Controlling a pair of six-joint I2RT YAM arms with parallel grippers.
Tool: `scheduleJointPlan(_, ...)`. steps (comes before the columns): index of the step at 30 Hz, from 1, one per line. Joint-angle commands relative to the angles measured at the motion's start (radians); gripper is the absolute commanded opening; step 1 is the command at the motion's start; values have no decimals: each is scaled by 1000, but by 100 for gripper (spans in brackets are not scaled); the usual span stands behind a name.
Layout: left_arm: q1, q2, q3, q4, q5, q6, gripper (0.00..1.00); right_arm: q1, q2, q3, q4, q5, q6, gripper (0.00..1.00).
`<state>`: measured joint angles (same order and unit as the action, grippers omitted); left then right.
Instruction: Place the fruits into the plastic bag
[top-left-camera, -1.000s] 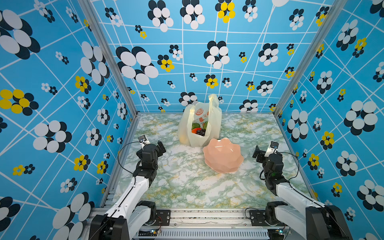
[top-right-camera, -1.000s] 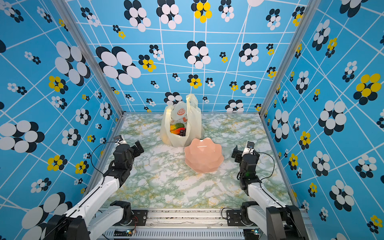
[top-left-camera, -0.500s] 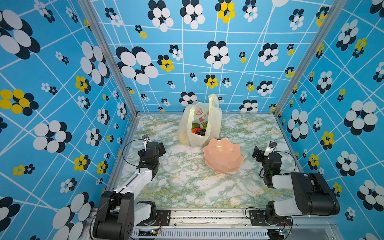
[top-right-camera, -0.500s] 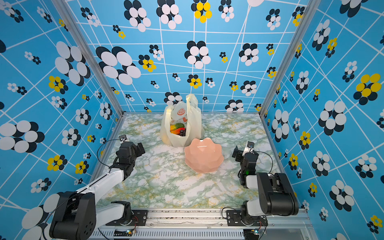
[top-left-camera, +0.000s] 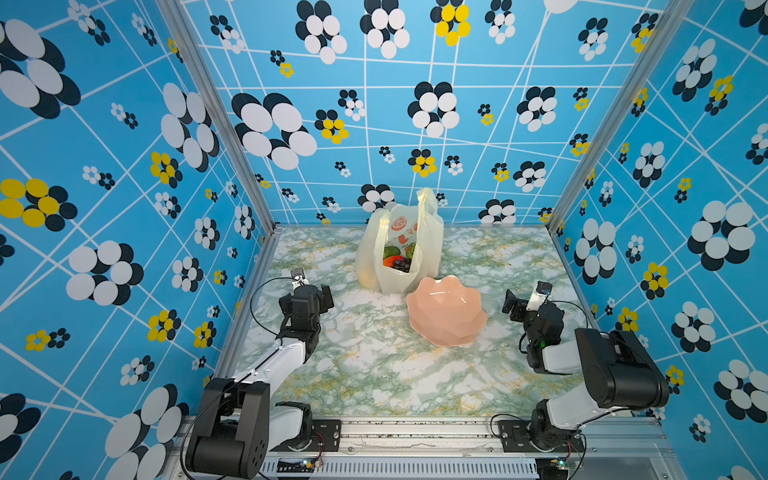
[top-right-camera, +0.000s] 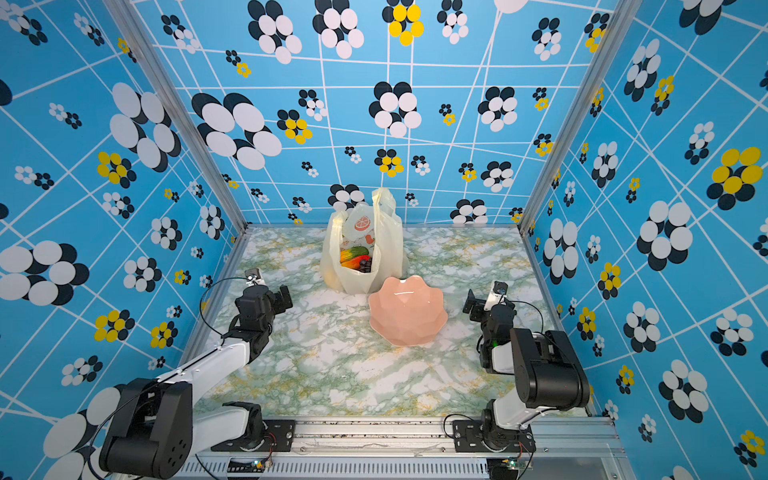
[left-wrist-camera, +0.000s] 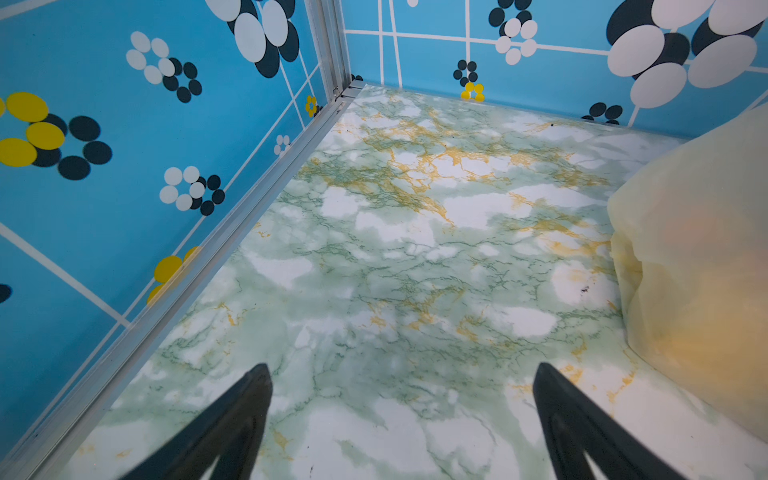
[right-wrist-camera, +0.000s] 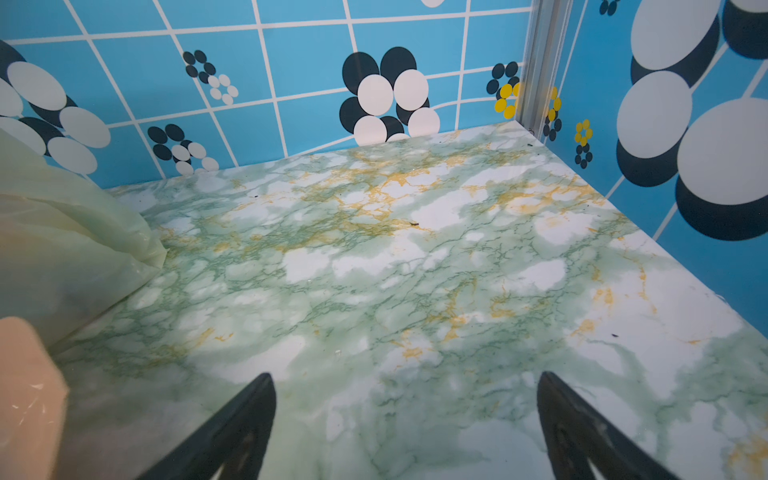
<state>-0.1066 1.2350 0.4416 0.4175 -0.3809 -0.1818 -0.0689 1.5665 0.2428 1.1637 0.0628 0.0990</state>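
The plastic bag (top-left-camera: 419, 266) (top-right-camera: 384, 266) stands upright at the back middle of the table, its mouth open. Inside lie the fruits (top-left-camera: 397, 257) (top-right-camera: 355, 257): green, orange-red and dark purple pieces show. My left gripper (top-left-camera: 307, 294) (top-right-camera: 266, 296) hovers low at the left, well apart from the bag, open and holding nothing. My right gripper (top-left-camera: 514, 306) (top-right-camera: 473, 305) sits low at the right, open and holding nothing too. In the left wrist view the left gripper (left-wrist-camera: 401, 374) faces bare table with the bag (left-wrist-camera: 698, 270) at the side. The right gripper (right-wrist-camera: 405, 382) also sees the bag (right-wrist-camera: 62, 241).
A pink scalloped bowl (top-left-camera: 446, 311) (top-right-camera: 407, 311) (right-wrist-camera: 25, 395) sits in front of the bag, right of centre, with nothing in it. Patterned blue walls close in the marble table (top-left-camera: 374, 374) on three sides. An aluminium rail runs along the front.
Both arms have folded back towards the front rail, their elbows coming down into view. The grippers stay open near the same spots. Bag and bowl have not moved.
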Motion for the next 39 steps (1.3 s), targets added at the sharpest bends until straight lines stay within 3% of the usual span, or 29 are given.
scheduleJointPlan(1,-11,20,-45,109,15,29,99,-11,1,13,17,-29,21,99)
scheduleJointPlan(7,-16,89,-56,226,45,57,99,-23,3,10,27,-43,30,99)
scheduleJointPlan(12,-21,125,-5,173,84,84,99,-27,5,9,29,-50,33,99)
scheduleJointPlan(22,-22,69,-89,277,162,112,99,-29,9,14,26,-47,35,99)
scheduleJointPlan(32,11,-27,-277,529,-1,52,99,-29,9,13,30,-50,35,99)
scheduleJointPlan(34,16,28,-267,598,-8,90,99,-29,10,14,30,-51,37,99)
scheduleJointPlan(39,34,234,-189,675,161,162,99,-29,10,13,30,-51,37,99)
